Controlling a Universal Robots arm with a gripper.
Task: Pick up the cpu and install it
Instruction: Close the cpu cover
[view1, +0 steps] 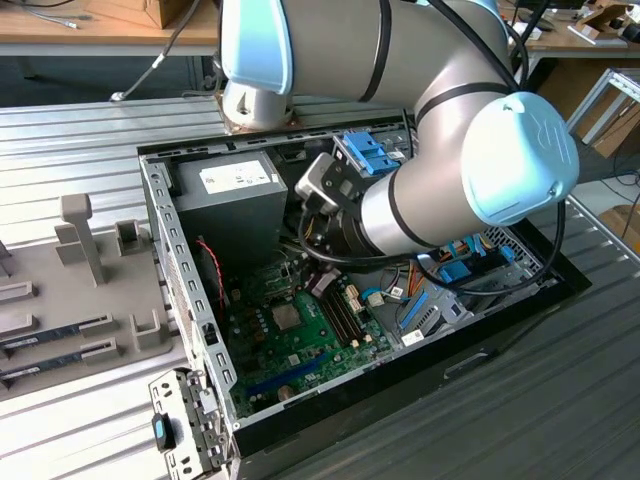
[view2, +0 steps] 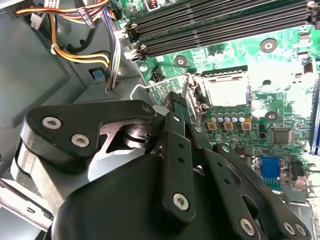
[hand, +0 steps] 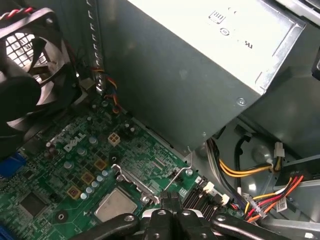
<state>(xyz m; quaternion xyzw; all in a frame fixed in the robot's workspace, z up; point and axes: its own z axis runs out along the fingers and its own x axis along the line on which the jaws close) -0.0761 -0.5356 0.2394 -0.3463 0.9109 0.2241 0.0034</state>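
Note:
The cpu (view1: 285, 317) lies flat in its socket on the green motherboard, its silver top showing in both wrist views (view2: 227, 92) (hand: 116, 204). My gripper (view1: 322, 283) reaches down into the open computer case, just beside the socket. Its black fingers are shut together (view2: 175, 98) (hand: 170, 195), and nothing is visible between them. The thin metal socket lever (hand: 176, 179) stands raised, with its end right at the fingertips. Whether the tips pinch it, I cannot tell.
A grey power supply (view1: 235, 195) fills the case's far end, with a black fan (hand: 30, 65) nearby. Memory slots (view2: 220, 27) run alongside the socket, and coloured cables (view2: 85, 50) hang close to the gripper. At the exterior view's left, a grey tray (view1: 100, 300) holds memory sticks (view1: 60, 335).

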